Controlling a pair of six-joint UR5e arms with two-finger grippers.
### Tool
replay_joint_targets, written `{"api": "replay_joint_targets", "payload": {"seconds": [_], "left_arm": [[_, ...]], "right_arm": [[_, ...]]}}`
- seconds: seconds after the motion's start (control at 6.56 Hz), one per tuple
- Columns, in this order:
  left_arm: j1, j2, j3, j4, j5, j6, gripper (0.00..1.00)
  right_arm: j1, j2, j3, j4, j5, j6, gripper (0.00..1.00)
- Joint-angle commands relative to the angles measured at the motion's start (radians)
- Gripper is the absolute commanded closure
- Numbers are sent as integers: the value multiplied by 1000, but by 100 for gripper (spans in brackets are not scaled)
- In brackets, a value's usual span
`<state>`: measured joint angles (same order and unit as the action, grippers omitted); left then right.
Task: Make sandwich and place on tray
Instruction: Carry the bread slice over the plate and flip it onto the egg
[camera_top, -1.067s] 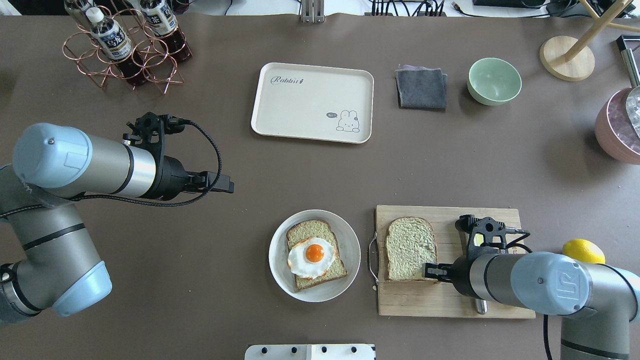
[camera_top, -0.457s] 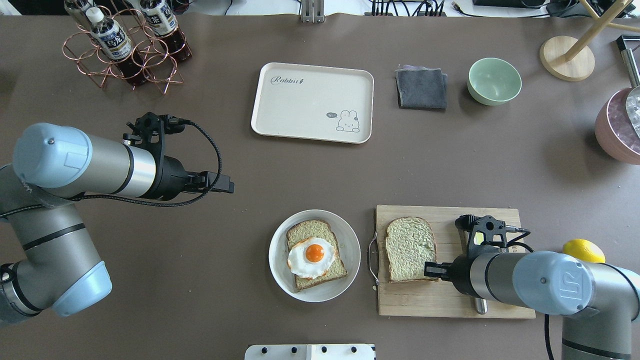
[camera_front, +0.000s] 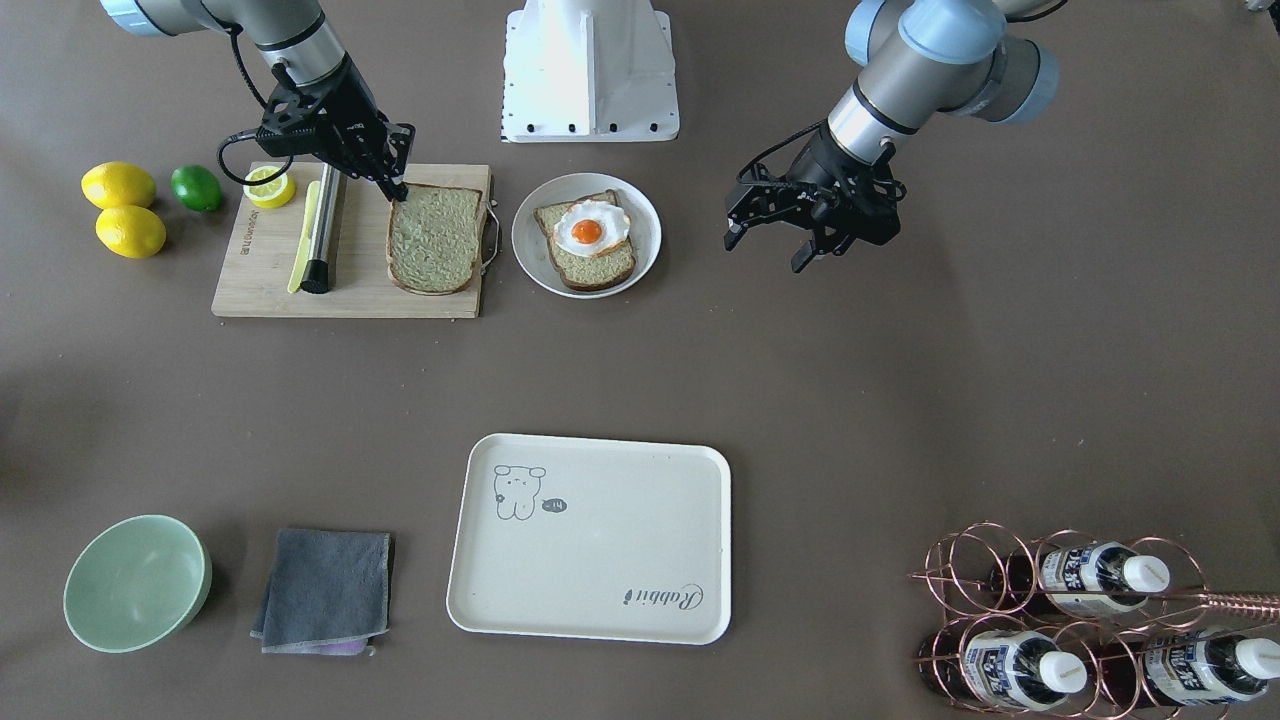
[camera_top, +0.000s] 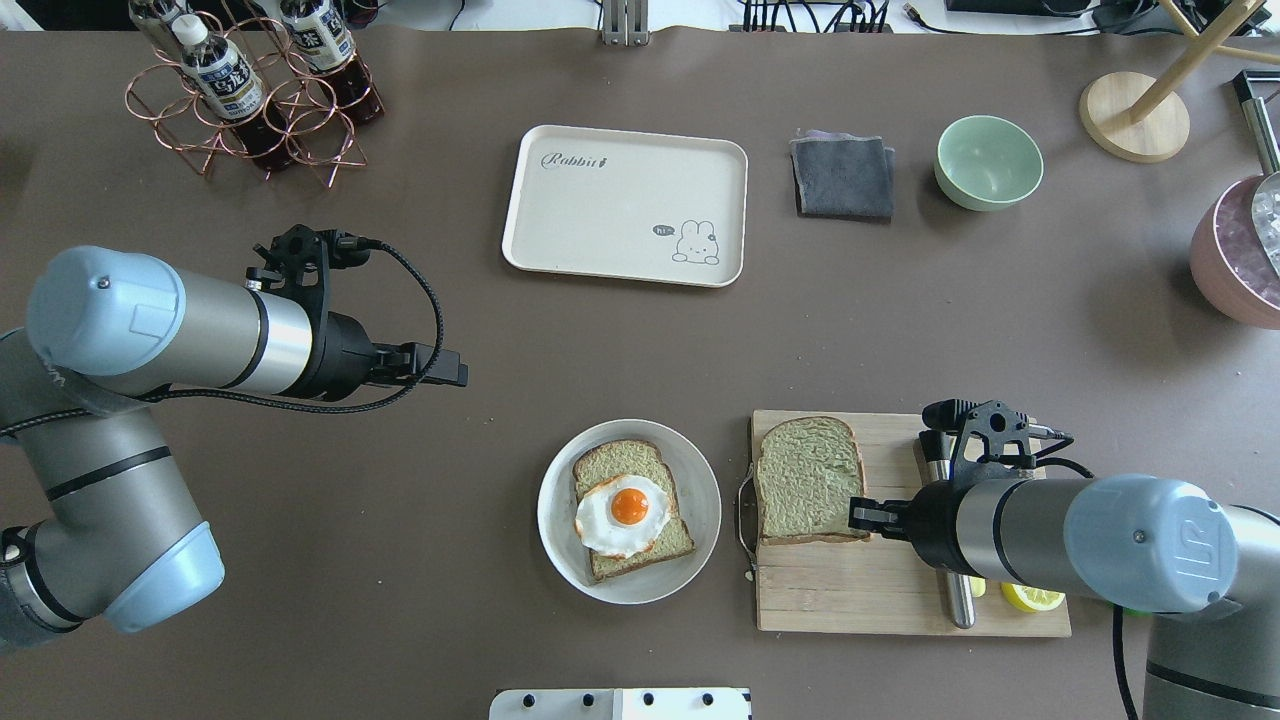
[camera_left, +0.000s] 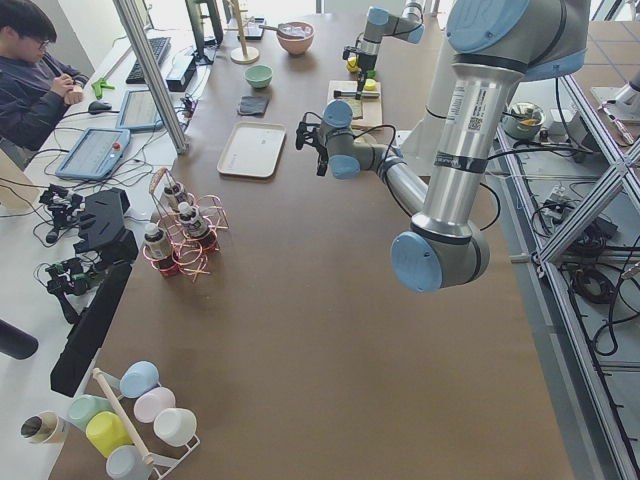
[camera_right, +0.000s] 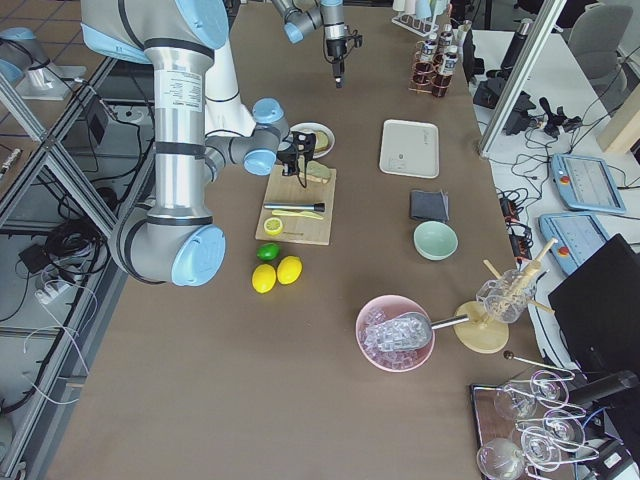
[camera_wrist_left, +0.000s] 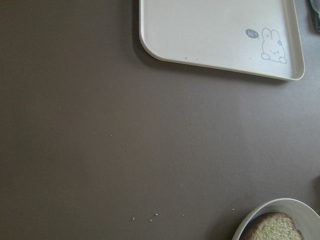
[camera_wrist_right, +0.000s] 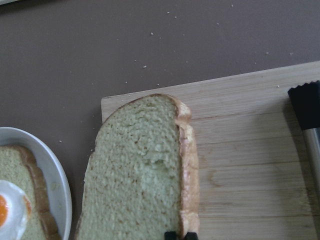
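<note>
One bread slice (camera_top: 808, 480) with a pale green face is held up above the wooden cutting board (camera_top: 880, 595). My right gripper (camera_top: 858, 517) is shut on its near crust, as the right wrist view (camera_wrist_right: 180, 235) shows. The slice (camera_wrist_right: 135, 175) hangs near the board's left edge. The other slice (camera_top: 612, 462) lies on a round white plate (camera_top: 702, 480) with the fried egg (camera_top: 622, 512) on top. The cream tray (camera_top: 625, 203) is empty at the far middle. My left gripper (camera_front: 765, 252) hangs open and empty above the table, left of the plate.
A metal muddler (camera_top: 955, 595) and a lemon slice (camera_top: 1030, 598) lie on the board under my right arm. Lemons (camera_front: 120, 185) and a lime (camera_front: 196, 187) sit beside the board. A grey cloth (camera_top: 843, 178), a green bowl (camera_top: 988, 162) and a bottle rack (camera_top: 250, 95) stand at the back.
My right gripper has lifted the bread slice off the board and turned it a little. The lemon slice now shows under the arm. The left arm has not moved.
</note>
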<state>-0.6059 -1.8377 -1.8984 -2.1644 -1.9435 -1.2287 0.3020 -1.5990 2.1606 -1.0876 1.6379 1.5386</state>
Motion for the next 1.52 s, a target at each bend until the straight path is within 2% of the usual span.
{"api": "replay_joint_targets", "payload": {"seconds": [0.0, 0.46, 0.61, 0.76, 0.91, 1.37], "left_arm": [[0, 0, -1, 0, 0, 0, 2], [-2, 2, -2, 0, -2, 0, 2], [-2, 2, -8, 0, -2, 0, 2], [-2, 2, -8, 0, -2, 0, 2], [-2, 2, -7, -2, -2, 0, 2], [-2, 3, -7, -2, -2, 0, 2]], "right_arm": [[9, 45, 37, 0, 10, -2, 100], [-56, 161, 19, -2, -18, -6, 100], [-88, 236, -22, -3, -68, -11, 100], [-92, 288, -83, -5, -76, -49, 100], [-98, 293, -94, -3, -76, -172, 100], [-92, 321, -140, 3, -84, -325, 100]]}}
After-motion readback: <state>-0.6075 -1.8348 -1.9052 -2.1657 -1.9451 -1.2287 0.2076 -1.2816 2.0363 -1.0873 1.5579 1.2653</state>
